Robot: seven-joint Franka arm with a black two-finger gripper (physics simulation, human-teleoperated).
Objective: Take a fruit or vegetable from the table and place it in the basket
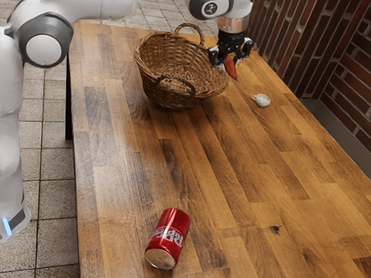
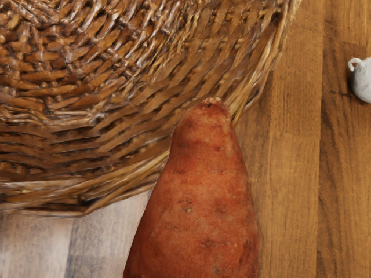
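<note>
My arm reaches across, and my black two-finger pincer [image 1: 231,57] points down, high by the rim of the round brown woven basket [image 1: 142,72]. I'm squeezing a reddish-orange sweet potato [image 1: 231,68] between my fingers, up in the air. The shiny red metal can [image 1: 176,220], lying on the brown wooden table [image 1: 116,174], has white letters I can't read for sure.

White arm [image 1: 95,10] — charcoal joint collar [image 1: 47,23]
</note>
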